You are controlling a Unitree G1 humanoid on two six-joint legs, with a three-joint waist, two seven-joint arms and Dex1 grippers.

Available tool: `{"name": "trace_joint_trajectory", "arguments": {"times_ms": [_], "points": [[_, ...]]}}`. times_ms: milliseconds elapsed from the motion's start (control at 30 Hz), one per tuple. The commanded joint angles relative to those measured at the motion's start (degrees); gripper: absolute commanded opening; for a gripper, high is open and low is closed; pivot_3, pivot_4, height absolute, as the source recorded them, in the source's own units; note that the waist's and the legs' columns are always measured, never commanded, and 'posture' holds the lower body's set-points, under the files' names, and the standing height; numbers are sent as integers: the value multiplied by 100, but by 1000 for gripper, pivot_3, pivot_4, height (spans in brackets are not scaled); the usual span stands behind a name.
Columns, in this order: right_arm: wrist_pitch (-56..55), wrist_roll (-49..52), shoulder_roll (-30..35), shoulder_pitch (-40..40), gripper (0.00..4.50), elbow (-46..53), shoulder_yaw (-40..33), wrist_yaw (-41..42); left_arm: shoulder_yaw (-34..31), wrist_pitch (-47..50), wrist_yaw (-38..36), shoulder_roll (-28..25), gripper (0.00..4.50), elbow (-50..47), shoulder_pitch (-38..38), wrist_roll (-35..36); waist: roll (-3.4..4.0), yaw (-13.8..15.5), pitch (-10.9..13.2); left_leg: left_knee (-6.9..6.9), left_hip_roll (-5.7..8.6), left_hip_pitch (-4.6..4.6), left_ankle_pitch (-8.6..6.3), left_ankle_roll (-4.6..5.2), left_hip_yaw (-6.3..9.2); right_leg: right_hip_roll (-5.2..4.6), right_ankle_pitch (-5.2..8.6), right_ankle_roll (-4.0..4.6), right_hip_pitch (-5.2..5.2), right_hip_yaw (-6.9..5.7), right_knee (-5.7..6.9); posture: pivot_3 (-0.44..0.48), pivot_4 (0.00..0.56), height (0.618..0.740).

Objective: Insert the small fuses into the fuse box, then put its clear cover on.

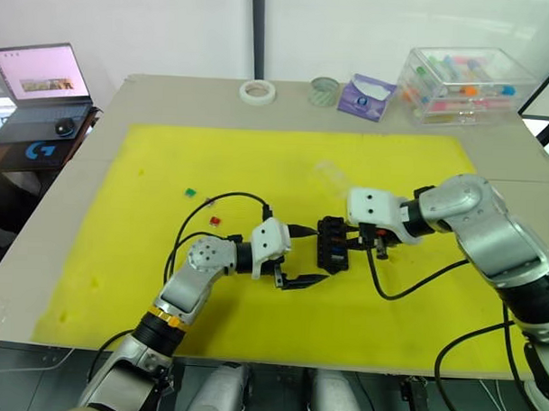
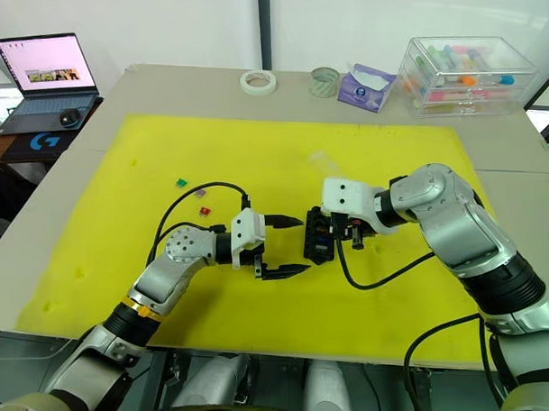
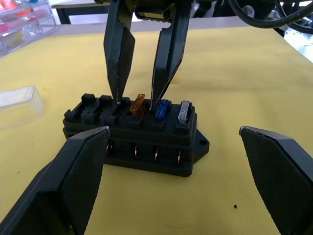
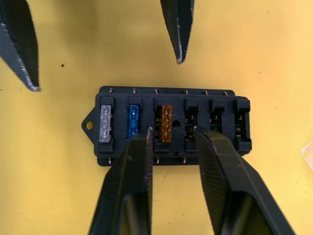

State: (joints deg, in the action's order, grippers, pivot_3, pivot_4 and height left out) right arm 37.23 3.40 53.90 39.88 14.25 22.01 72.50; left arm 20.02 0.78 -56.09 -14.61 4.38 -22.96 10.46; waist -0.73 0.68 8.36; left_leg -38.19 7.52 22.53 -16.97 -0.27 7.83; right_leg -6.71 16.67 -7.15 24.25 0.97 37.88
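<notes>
Fuse box (image 1: 333, 244) flat on the yellow mat (image 1: 163, 283) of the tabletop (image 1: 67, 207), between the two tools. Right tool (image 4: 172, 134) directly over the box, fingers a little apart and straddling the orange fuse (image 4: 166, 123), tips down at the slot row without pinching anything. Blue fuse (image 4: 133, 121) and grey fuse (image 4: 105, 122) seated in the next two slots beside the orange one, toward the box's eared end; remaining three slots bare. Left tool (image 1: 302, 256) just beside the box on the side away from the right tool, fingers spread wide, empty, pointing at the box. Clear cover (image 3: 18, 105) on the mat near the box, beyond the right tool, not touching it. Green fuse (image 1: 190, 192) and red fuse (image 1: 214, 221) loose on the mat, well behind the left tool, apart from each other.
</notes>
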Motion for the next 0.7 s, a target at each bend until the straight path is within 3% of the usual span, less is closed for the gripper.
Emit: {"name": "trace_joint_trajectory", "arguments": {"times_ms": [33,700], "points": [[-5,-28,13,96,1323,-31,-74,43,-31,-57,23,25,4500,-46,-83,-19,0,0,0,0,0,0,0,0,0,0,0,0,0,0,0,0,150,740],[298,798,-145,262,1323,-117,-787,19,-119,-139,52,154,4500,108,-195,48,0,4,0,0,1,1,0,0,0,-1,0,0,1,0,0,0,150,740]]}}
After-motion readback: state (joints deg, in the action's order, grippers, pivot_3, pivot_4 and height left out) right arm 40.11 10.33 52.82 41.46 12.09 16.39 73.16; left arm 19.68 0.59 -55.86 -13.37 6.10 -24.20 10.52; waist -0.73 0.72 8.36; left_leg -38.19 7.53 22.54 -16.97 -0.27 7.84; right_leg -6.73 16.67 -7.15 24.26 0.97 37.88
